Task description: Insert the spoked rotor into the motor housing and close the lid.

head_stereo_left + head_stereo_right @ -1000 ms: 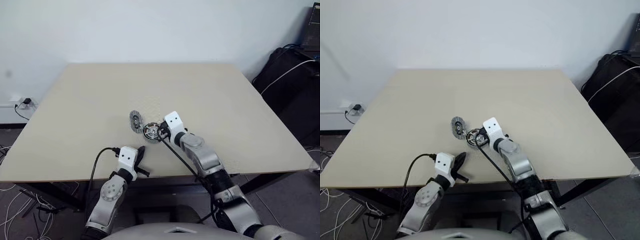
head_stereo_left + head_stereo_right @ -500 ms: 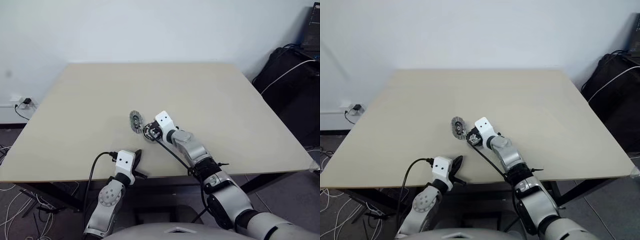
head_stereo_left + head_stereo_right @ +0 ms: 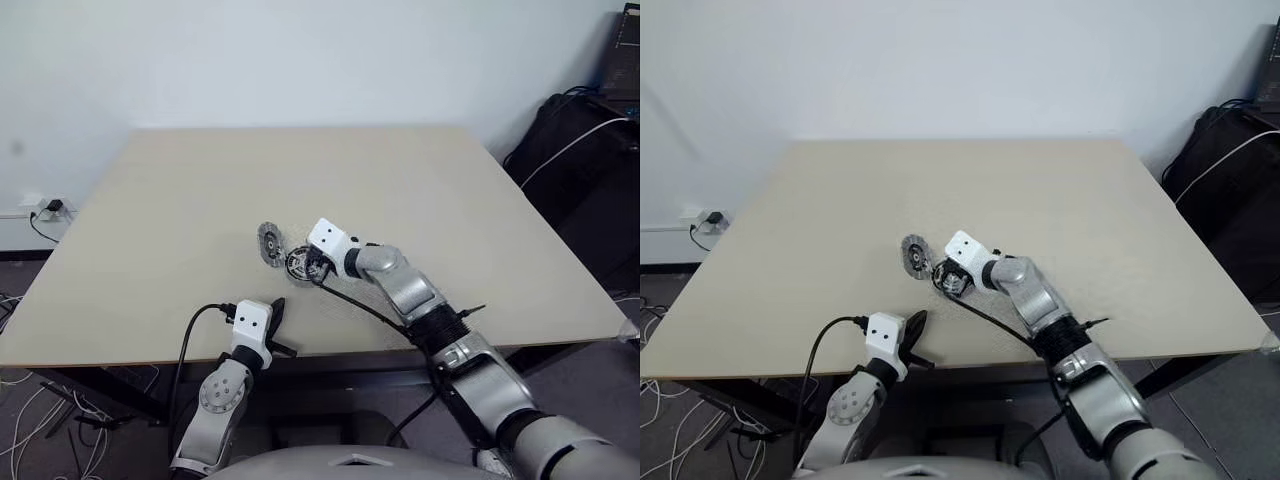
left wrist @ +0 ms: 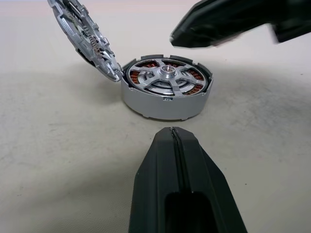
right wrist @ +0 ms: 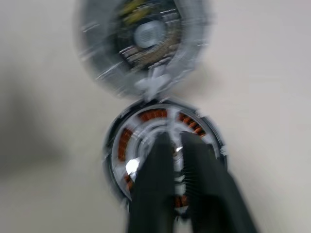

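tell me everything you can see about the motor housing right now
The motor housing is a shallow round cup of bright silver metal with small notches along its top rim. It sits flat and upright on the beige table. Inside it lies the spoked rotor, copper-brown windings showing between silver spokes around a raised centre. The lid stands tilted on edge, leaning against the housing's rim. The right end effector is just above the cup's open top; whether it touches cannot be told.
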Action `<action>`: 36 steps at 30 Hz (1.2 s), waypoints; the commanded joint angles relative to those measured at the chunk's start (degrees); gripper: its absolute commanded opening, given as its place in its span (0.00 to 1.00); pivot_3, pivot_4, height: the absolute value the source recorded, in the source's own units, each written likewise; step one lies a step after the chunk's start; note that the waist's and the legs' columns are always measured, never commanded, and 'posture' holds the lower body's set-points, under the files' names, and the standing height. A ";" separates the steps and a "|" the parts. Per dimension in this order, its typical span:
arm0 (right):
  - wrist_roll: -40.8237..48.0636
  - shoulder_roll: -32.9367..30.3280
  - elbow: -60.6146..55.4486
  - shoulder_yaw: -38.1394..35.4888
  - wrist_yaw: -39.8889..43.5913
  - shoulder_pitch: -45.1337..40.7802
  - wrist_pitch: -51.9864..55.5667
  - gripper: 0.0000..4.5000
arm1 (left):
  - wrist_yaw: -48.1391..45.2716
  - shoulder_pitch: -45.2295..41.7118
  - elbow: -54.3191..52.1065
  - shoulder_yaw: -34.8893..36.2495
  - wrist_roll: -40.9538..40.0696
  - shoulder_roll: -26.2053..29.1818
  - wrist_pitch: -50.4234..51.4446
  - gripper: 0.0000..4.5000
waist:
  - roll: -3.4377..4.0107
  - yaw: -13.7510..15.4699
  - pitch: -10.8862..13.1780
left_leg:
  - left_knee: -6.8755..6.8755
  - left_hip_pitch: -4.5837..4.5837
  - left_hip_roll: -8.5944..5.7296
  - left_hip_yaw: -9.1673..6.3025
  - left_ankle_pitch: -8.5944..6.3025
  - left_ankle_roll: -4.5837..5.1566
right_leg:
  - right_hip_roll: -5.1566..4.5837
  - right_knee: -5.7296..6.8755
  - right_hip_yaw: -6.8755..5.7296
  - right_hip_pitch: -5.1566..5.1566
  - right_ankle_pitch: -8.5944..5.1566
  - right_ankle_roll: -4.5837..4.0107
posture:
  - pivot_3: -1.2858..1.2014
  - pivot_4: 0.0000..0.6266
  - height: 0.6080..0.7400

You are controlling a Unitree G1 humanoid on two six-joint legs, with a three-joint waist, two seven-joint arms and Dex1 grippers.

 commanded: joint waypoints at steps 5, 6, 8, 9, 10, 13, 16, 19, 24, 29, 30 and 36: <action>-6.56 -5.90 -4.53 8.44 11.41 -4.82 -2.86 0.43 | 0.18 -0.75 -1.61 -0.14 0.31 -1.14 -1.58 0.00 | 0.01 -0.07 0.00 | 0.01 0.00 -0.01 0.03 0.00 0.00 | 0.00 0.01 0.01 -0.02 -0.03 -0.05 | 0.52 0.00 1.00; -6.92 -5.85 -4.15 8.80 12.07 -5.31 -3.08 0.43 | 0.20 -0.68 -1.62 -0.20 0.32 -1.22 -1.59 0.00 | 0.01 -0.09 0.00 | 0.00 0.01 0.00 0.04 0.01 -0.01 | 0.01 0.01 0.01 -0.02 -0.03 -0.04 | 0.52 0.00 1.00; -7.83 -5.52 -3.04 9.61 13.01 -6.19 -3.78 0.43 | 0.27 -0.53 -1.61 -0.28 0.33 -1.44 -1.63 0.00 | 0.01 -0.02 0.00 | 0.00 0.02 0.00 0.03 0.01 -0.01 | 0.02 0.01 0.00 -0.01 -0.02 -0.04 | 0.52 0.00 1.00; -8.21 -5.25 -2.36 9.93 13.35 -6.56 -4.14 0.43 | 0.29 -0.47 -1.55 -0.27 0.37 -1.56 -1.67 0.00 | 0.00 0.01 0.00 | 0.01 0.02 0.00 0.03 0.01 -0.02 | 0.02 0.01 0.00 -0.01 -0.02 -0.04 | 0.52 0.00 1.00; -8.50 -4.93 -1.65 10.11 13.56 -6.85 -4.50 0.43 | 0.33 -0.41 -1.49 -0.23 0.37 -1.68 -1.73 0.00 | -0.01 0.03 -0.01 | 0.01 0.02 0.00 0.02 0.01 -0.02 | 0.02 0.01 0.00 0.00 -0.02 -0.03 | 0.52 0.00 1.00; -9.48 -3.95 0.77 10.61 13.83 -7.70 -5.57 0.43 | 0.46 -0.18 -1.41 -0.07 0.32 -1.87 -1.84 0.00 | -0.01 0.19 0.00 | 0.00 0.02 -0.01 0.03 0.01 -0.02 | 0.01 0.00 0.00 0.02 -0.02 -0.03 | 0.52 0.00 1.00; -10.26 -3.01 3.68 11.19 14.53 -8.45 -6.88 0.43 | 0.55 -0.01 -1.37 0.04 0.33 -2.06 -2.01 0.00 | 0.00 0.28 0.00 | 0.01 0.01 -0.02 0.04 0.01 -0.02 | 0.01 -0.01 0.00 0.01 -0.02 -0.04 | 0.52 0.00 1.00; -11.43 -2.14 6.99 11.47 14.28 -9.26 -8.40 0.43 | 0.61 0.08 -1.33 0.06 0.24 -2.23 -2.23 0.00 | 0.00 0.30 0.00 | 0.00 0.02 -0.01 0.03 0.01 -0.02 | 0.01 0.00 0.00 0.01 -0.02 -0.04 | 0.52 0.00 1.00; -12.75 -0.80 11.48 11.22 13.71 -10.28 -9.84 0.43 | 0.48 0.50 -1.38 0.02 -0.05 -2.63 -2.45 0.00 | 0.00 0.28 0.00 | 0.00 0.02 -0.02 0.05 0.02 -0.03 | 0.01 0.01 0.00 0.01 -0.01 -0.04 | 0.52 0.00 1.00; -13.75 0.07 14.70 11.13 13.27 -10.89 -10.89 0.43 | 0.30 0.68 -1.26 -0.18 -0.13 -2.97 -2.65 0.00 | 0.01 0.25 -0.01 | 0.00 0.02 -0.02 0.04 0.02 -0.03 | 0.01 0.01 0.00 0.01 -0.01 -0.03 | 0.52 0.00 1.00; -13.88 0.22 15.17 11.05 13.10 -10.98 -11.13 0.39 | 0.28 0.67 -1.21 -0.21 -0.13 -3.01 -2.66 0.00 | 0.01 0.25 -0.01 | 0.00 0.04 -0.01 0.04 0.02 -0.04 | 0.01 0.01 0.00 0.03 -0.01 -0.04 | 0.52 0.00 1.00; -14.50 0.60 16.45 10.54 12.45 -11.03 -11.99 0.02 | 0.18 0.63 -1.02 -0.25 -0.21 -3.14 -2.65 0.00 | 0.04 0.20 -0.02 | 0.01 0.10 0.00 0.03 0.03 -0.05 | 0.02 0.02 0.00 0.09 -0.01 -0.04 | 0.52 0.00 1.00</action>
